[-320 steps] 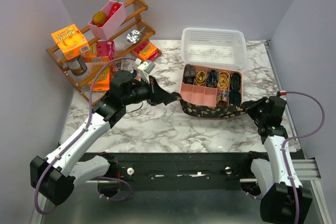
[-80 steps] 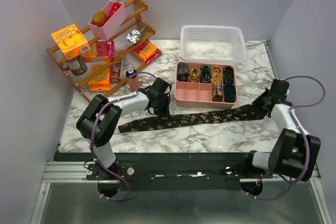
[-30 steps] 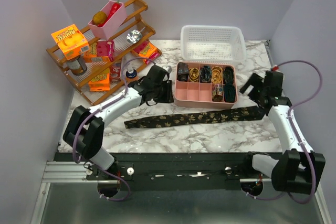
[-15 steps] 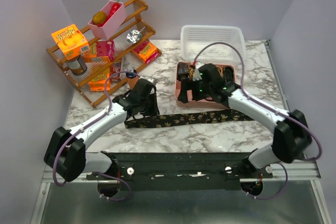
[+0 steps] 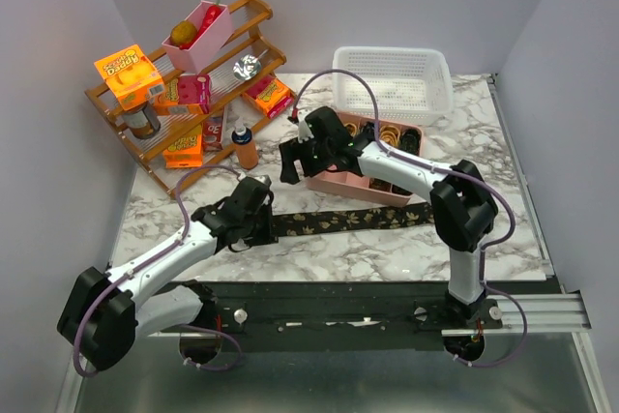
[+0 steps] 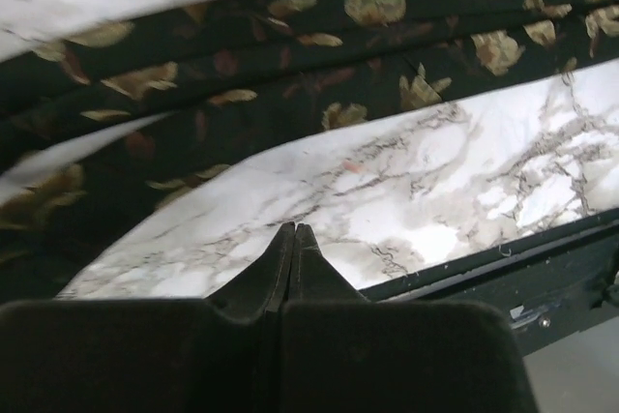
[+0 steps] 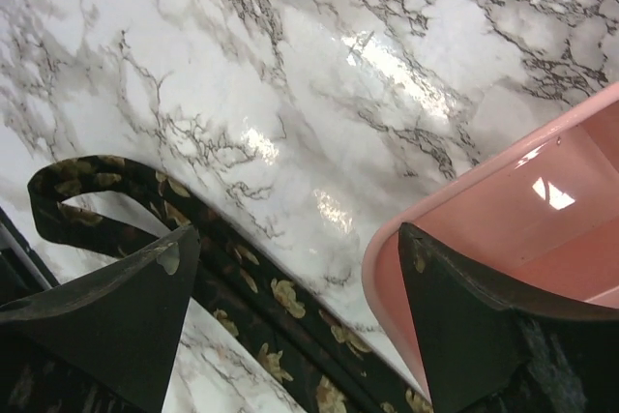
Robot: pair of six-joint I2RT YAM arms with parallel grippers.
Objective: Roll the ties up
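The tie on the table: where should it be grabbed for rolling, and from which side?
Take the tie at its left end, which curls over in a loop; the rest lies flat on the marble. Probably come from above, left fingers across its narrow width.

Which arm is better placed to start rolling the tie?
Left, probably: the left hand sits shut, low at the end of the tie. The right hand hangs open by the pink tray, off the tie.

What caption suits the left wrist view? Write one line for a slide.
Left gripper shut over the marble table, tips short of the gold-leafed black tie stretched across the view.
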